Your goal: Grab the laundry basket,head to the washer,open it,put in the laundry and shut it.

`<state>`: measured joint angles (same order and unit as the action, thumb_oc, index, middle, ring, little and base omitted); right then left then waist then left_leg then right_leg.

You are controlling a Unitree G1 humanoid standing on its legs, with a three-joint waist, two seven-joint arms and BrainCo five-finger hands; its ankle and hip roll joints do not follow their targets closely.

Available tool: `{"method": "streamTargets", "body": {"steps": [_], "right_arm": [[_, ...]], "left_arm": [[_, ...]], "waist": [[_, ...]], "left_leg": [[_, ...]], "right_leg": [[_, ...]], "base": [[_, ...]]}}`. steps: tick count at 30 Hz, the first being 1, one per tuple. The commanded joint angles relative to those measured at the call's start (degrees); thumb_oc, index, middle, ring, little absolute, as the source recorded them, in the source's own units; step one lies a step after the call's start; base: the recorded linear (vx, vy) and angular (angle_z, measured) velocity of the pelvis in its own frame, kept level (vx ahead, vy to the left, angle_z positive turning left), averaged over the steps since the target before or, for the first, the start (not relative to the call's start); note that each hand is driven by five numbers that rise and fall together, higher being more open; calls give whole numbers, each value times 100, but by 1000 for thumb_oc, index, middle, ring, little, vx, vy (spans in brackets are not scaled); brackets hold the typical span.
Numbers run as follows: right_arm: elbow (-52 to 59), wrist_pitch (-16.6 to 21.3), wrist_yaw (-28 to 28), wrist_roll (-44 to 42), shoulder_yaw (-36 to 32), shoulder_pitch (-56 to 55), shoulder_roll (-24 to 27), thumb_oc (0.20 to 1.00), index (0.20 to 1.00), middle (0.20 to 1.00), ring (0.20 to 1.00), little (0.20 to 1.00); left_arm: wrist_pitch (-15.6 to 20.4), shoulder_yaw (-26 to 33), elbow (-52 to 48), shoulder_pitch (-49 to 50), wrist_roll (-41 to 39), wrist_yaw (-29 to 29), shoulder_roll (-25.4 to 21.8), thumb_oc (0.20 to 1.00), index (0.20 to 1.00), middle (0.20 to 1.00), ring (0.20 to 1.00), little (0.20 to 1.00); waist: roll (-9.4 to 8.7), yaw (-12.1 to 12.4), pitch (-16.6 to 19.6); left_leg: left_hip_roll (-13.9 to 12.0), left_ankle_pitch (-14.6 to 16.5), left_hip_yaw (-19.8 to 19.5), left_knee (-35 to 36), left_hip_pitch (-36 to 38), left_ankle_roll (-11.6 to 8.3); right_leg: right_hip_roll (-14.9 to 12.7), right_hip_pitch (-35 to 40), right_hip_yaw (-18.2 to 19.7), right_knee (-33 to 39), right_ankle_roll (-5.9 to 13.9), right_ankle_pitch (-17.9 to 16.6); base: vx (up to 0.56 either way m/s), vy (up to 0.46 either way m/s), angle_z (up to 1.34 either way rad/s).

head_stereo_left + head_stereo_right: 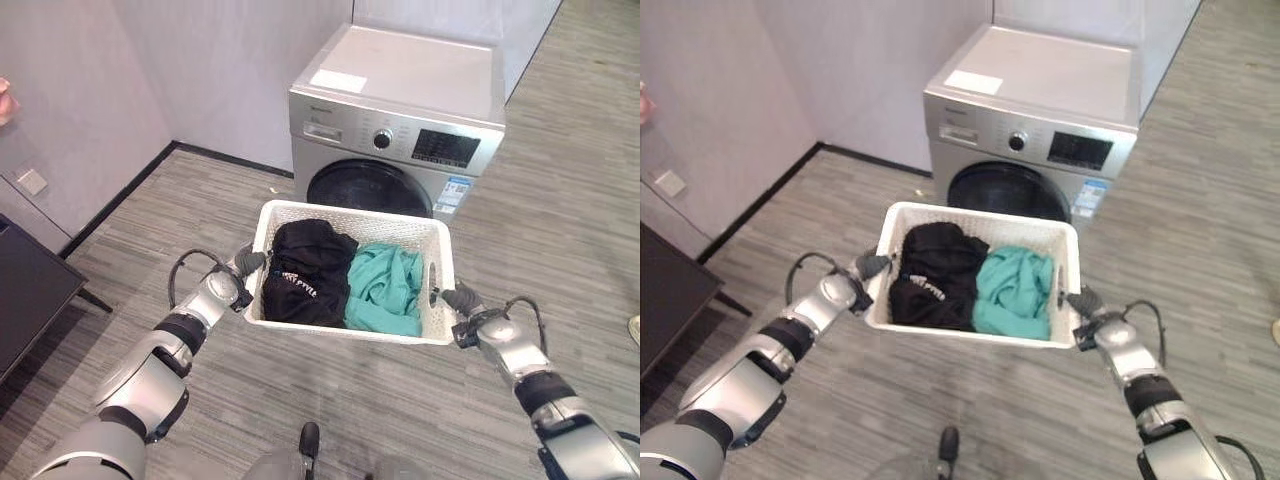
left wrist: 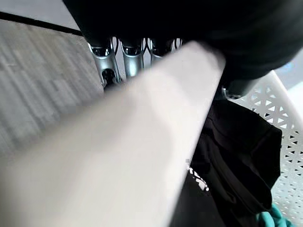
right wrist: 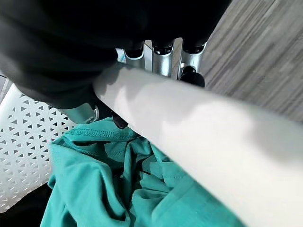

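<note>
White perforated plastic forms the laundry basket (image 1: 352,215), which is held off the floor between the two hands, directly in front of the washer (image 1: 400,120).

Left side: a dark table (image 1: 30,290) stands by the wall at the left edge. The left hand (image 1: 243,266) is clamped on the basket's left rim. In the left wrist view its fingers (image 2: 128,54) curl under the outside of the rim, with the thumb on the inner side.

Centre: the basket holds two items. A black garment (image 1: 305,270) with white print lies in the left half, touching the left wall. A teal garment (image 1: 385,285) lies in the right half, just beside the black one and touching it.

Far centre: the washer is a silver front-loading machine standing against the far wall. Its round dark door (image 1: 365,188) is shut and is partly hidden behind the basket's far rim. A control knob (image 1: 382,139) and a dark display panel (image 1: 445,148) sit on the front face above the door.

Right side: the right hand (image 1: 462,300) is clamped on the basket's right rim. In the right wrist view its fingers (image 3: 163,59) wrap the outside of the rim and the thumb presses inside, above the teal garment.
</note>
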<state>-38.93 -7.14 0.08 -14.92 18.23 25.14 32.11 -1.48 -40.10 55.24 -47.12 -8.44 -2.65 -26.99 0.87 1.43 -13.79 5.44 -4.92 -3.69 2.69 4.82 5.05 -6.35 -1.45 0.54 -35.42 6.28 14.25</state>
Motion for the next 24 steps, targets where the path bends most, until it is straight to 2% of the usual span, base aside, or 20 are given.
{"method": "streamTargets", "body": {"steps": [1,2,4,8,21,22,24], "right_arm": [[-122,600,28,-493,-251,585,342,200,200,200,200,200],[-126,612,27,-495,-282,578,374,200,200,200,200,200],[-57,613,33,-506,-401,417,434,200,200,200,200,200],[125,654,13,-395,-497,300,420,200,200,200,200,200],[473,781,-55,-485,-802,-103,389,200,200,200,200,200],[-822,550,-223,454,131,284,-437,200,200,200,200,200],[-816,544,-217,485,144,280,-434,200,200,200,200,200]], "left_arm": [[299,221,305,-343,-51,-172,-110,200,200,200,200,200],[302,238,281,-321,-37,-180,-111,200,200,200,200,200],[298,277,294,-338,66,-235,-99,200,200,200,200,200],[321,404,331,-212,87,-229,-38,200,200,200,200,200],[377,488,214,-43,100,-277,86,200,200,200,200,200],[372,1680,-1056,1936,-104,-658,442,200,200,200,200,200],[369,1689,-1067,1944,-113,-653,445,200,200,200,200,200]], "waist": [[113,40,579],[123,-14,542],[35,-85,539],[-22,-12,728],[-18,-1,886],[-23,261,1026],[-19,257,1029]], "left_leg": [[-711,557,10,-591,-410,-528],[-724,574,5,-620,-407,-541],[-655,644,-12,-638,-360,-569],[-681,691,176,-548,-286,-650],[-867,664,135,-195,-54,-765],[-1034,605,804,86,35,-934],[-1038,604,805,91,43,-935]], "right_leg": [[-301,-101,-200,1788,265,-1395],[-387,-206,-247,1925,295,-1525],[-378,-31,-113,2390,277,-1459],[-536,386,-434,3027,361,-1585],[-413,733,-504,3399,334,-1432],[-555,745,-1614,3505,246,-1410],[-551,752,-1620,3508,245,-1400]], "base": [[121,-77,9],[66,-41,13],[128,-59,18],[117,-58,15],[63,-36,-3],[38,-3,-11],[12,4,-21]]}}
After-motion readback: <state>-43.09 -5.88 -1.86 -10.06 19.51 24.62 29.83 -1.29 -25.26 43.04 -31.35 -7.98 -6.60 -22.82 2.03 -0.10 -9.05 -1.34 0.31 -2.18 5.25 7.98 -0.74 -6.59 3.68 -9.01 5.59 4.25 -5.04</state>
